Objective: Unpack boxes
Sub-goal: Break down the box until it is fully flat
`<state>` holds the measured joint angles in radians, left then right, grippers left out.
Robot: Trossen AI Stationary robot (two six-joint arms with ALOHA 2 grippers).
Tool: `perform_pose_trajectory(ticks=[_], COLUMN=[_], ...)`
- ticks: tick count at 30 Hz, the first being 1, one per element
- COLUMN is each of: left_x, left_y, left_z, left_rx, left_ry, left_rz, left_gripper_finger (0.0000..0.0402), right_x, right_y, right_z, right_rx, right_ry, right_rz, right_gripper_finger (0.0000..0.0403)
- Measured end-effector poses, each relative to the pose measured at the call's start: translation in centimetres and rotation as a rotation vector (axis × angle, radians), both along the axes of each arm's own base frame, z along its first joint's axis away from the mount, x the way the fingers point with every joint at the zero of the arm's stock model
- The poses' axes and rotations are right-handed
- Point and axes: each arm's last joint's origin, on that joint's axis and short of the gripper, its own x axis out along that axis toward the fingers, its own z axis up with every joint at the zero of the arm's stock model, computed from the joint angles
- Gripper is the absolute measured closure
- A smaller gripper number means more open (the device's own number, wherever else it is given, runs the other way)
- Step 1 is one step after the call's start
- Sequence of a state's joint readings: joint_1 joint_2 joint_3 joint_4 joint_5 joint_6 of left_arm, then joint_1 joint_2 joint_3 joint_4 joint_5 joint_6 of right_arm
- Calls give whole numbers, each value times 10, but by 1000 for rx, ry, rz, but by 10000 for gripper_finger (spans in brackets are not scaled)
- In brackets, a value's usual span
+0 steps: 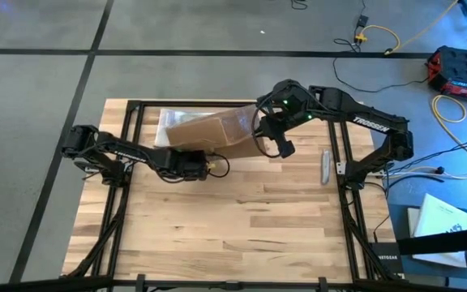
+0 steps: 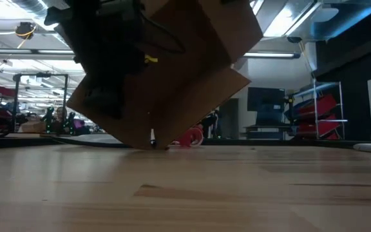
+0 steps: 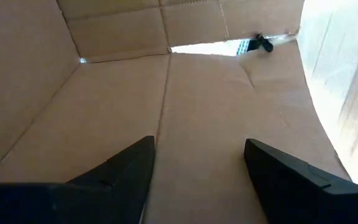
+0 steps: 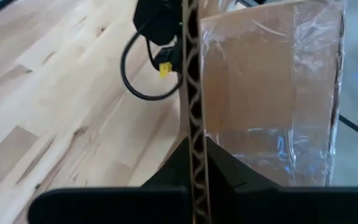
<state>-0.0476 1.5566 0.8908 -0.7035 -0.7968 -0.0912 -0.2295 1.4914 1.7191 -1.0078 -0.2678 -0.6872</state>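
The brown cardboard box stands tilted at the table's far middle, its open side toward my left arm. In the low view the box rests only on a lower corner. My left gripper is open and reaches inside the box over its bare inner wall; whether the fingers touch it, I cannot tell. In the high view that gripper sits at the box's near edge. My right gripper is shut on a cardboard wall at the box's right end. My right gripper pinches one cardboard wall of the box by its raw corrugated edge, one finger on each face. The fingers slant down from the table's right and far side. The box hangs tilted from this hold, one lower corner on the table.
Clear plastic shows past the box's far left side, and shiny clear film covers its outer face. A grey tool lies on the table's right. A red object lies behind the box. Bare wood stretches toward the near edge.
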Motion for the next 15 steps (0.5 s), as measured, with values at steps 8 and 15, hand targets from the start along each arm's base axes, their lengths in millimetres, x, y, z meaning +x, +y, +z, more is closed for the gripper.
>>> perform_pose_trajectory(ticks=[8, 15], left_x=[-4, 4], left_y=[-11, -16], left_z=[-7, 7], left_rx=[-25, -6], left_ry=[5, 43], left_rz=[-43, -106], left_gripper_finger=[163, 163], right_x=[-3, -1], right_y=[0, -3], right_z=[-4, 0], right_rx=[-19, -102], right_ry=[56, 16], right_rz=[-24, -44], right_gripper_finger=[402, 403])
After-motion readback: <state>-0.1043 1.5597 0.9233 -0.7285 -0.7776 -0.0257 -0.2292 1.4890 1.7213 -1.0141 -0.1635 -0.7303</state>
